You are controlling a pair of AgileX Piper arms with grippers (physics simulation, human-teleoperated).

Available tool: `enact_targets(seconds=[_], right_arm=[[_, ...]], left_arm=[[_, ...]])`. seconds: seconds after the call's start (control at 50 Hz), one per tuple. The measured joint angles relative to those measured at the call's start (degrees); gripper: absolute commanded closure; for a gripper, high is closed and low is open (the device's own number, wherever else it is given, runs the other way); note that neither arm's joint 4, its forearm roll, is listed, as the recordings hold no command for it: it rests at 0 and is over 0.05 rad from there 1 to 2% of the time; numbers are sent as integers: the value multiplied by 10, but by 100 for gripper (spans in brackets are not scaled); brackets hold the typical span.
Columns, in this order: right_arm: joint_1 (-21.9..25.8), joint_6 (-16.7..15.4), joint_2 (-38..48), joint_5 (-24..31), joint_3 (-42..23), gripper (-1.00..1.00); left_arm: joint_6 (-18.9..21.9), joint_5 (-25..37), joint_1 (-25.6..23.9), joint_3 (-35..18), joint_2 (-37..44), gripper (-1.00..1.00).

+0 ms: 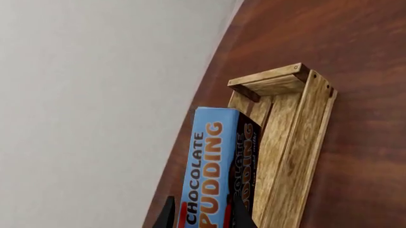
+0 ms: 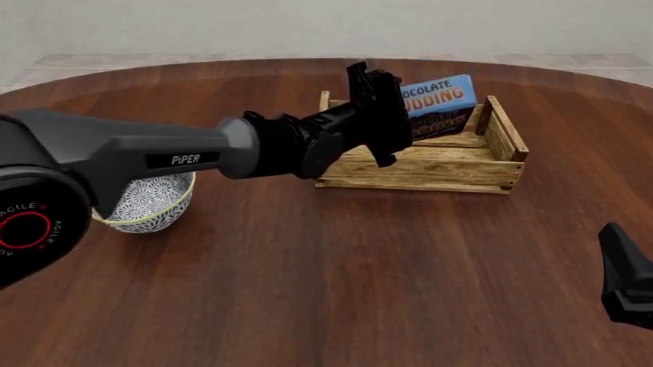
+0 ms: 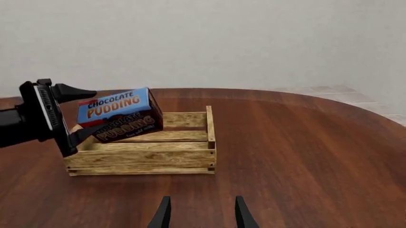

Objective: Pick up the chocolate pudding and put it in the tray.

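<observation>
Chocolate pudding (image 3: 120, 115) is hanging clamped in the left gripper (image 3: 70, 116) over the tray (image 3: 146, 159); lowering it level before letting go looks wisest.

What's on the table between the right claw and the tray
Nothing: in the right wrist view, only bare wood lies between the open right claw and the tray. The chocolate pudding is over the tray.

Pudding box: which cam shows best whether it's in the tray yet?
Right wrist view: the chocolate pudding shows side-on in the left gripper, above the tray. Front view: arm hides part of the box. Left wrist view: only its face, height unreadable.
</observation>
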Motion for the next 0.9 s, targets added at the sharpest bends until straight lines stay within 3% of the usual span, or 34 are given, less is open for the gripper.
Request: enact_targets(seconds=[0.34, 0.9], right_arm=[[-1, 1, 41, -40, 0, -100], [-2, 2, 23, -24, 0, -100]], left_arm=[[-1, 11, 6, -28, 22, 100], [-21, 39, 12, -71, 52, 100]])
